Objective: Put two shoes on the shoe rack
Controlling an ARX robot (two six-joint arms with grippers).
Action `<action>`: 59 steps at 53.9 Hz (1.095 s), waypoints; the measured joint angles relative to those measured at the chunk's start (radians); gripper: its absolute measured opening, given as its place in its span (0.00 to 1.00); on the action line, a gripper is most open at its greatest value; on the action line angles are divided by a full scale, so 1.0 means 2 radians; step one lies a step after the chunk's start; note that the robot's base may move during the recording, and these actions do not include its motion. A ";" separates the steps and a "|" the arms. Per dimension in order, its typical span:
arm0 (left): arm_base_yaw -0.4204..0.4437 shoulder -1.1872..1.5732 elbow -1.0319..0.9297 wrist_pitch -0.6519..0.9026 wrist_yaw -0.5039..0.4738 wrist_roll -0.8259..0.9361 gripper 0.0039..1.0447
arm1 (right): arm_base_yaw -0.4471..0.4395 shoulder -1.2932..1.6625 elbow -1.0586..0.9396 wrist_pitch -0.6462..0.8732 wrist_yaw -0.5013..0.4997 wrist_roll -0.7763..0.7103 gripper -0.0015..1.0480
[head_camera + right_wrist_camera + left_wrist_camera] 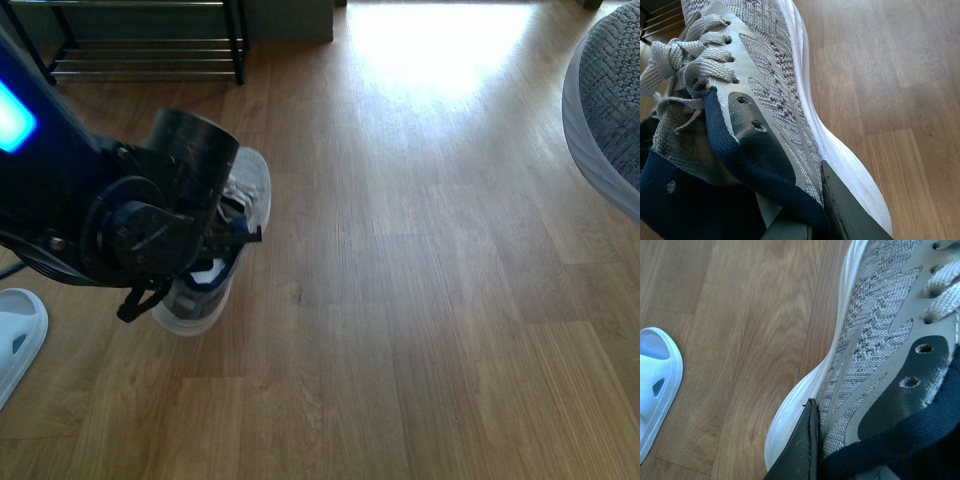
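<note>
Left pincer [222, 250] clamps one grey sneaker [250, 185], a sandal [18, 330] at its eight o'clock, the shoe rack [150, 55] at twelve. Right pincer [812, 225] grips the other sneaker [775, 85].

Grey knit lace-up sneaker [875, 340], pale blue-white rubber slide sandal [657, 380], brown wood-grain plank floor [420, 300].
Sneaker: zigzag knit pattern, white sole, navy lining.

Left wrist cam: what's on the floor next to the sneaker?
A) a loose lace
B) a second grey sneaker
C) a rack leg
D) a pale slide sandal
D: a pale slide sandal lies on the wood floor, with a strip of bare floor between it and the grey sneaker.
</note>
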 joint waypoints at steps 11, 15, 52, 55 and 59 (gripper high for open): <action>-0.003 -0.142 -0.109 0.040 -0.006 -0.037 0.01 | 0.000 0.000 0.000 0.000 0.000 0.000 0.01; -0.005 -0.189 -0.144 0.046 -0.009 -0.046 0.01 | 0.000 0.000 0.000 0.000 0.000 0.000 0.01; -0.093 -0.700 -0.369 -0.106 -0.141 -0.065 0.01 | 0.000 0.000 0.000 0.000 0.000 0.000 0.01; -0.093 -0.700 -0.369 -0.106 -0.142 -0.065 0.01 | 0.000 0.000 0.000 0.000 0.000 0.000 0.01; -0.093 -0.700 -0.369 -0.106 -0.142 -0.064 0.01 | 0.000 0.000 0.000 0.000 0.000 0.000 0.01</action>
